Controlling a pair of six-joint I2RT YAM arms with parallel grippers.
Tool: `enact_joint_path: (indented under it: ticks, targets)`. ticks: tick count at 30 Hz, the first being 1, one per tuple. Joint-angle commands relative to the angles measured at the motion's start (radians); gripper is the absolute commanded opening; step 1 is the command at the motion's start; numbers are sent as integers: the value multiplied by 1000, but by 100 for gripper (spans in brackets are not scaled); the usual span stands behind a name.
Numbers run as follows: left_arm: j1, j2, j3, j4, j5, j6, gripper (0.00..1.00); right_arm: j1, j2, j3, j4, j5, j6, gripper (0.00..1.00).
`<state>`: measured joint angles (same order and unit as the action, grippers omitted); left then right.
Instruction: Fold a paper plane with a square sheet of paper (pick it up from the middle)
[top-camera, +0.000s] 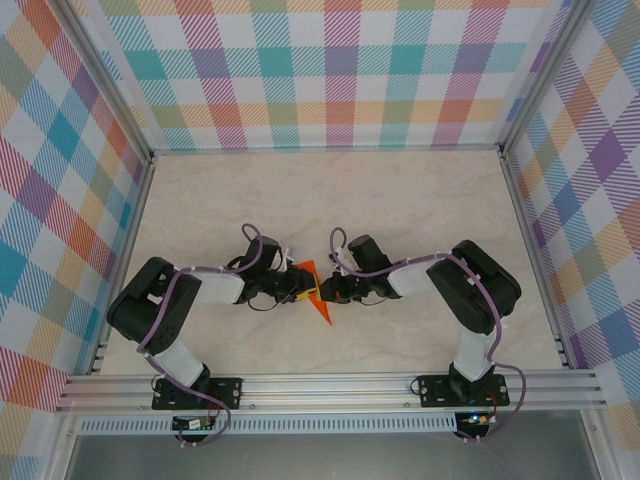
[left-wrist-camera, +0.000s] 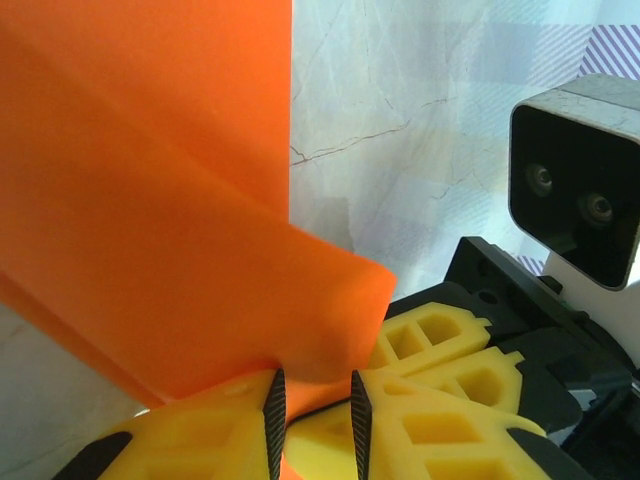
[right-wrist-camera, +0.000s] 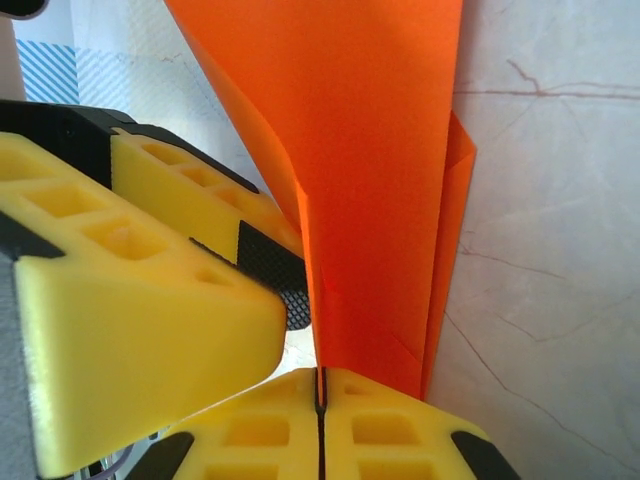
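A pale marble-look tabletop with thin grey veins fills the floor of the enclosure; its veined surface also appears in the left wrist view and the right wrist view. Plaid walls in pastel stripes stand at the back, left and right. Slanted metal posts mark the back corners. A ribbed metal rail runs along the near edge, with a grey strip below it.

Left arm and right arm angle inward (right jaws pinched together).
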<state>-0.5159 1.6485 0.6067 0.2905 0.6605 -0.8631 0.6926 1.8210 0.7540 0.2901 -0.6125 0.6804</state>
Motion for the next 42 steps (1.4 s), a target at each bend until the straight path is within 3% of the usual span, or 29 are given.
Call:
enact_joint_path:
  ticks: [1, 10, 17, 24, 33, 42]
  targets:
    - [-15, 15, 25, -16, -21, 31, 26, -7, 16, 23, -31, -10, -16, 11]
    - [-15, 16, 31, -19, -22, 31, 26, -5, -45, 8, -59, -104, -48, 25]
    - [-15, 11, 27, -17, -22, 30, 26, -5, -54, -7, -116, -93, -73, 26]
    - [-15, 20, 31, -14, -23, 31, 26, -4, -58, -10, -155, -61, -98, 25]
    - [-15, 28, 33, -11, -29, 30, 25, -4, -50, -14, -188, -17, -124, 14]
    - [-15, 33, 35, -13, -29, 33, 25, -4, -37, -16, -200, -5, -124, 10]
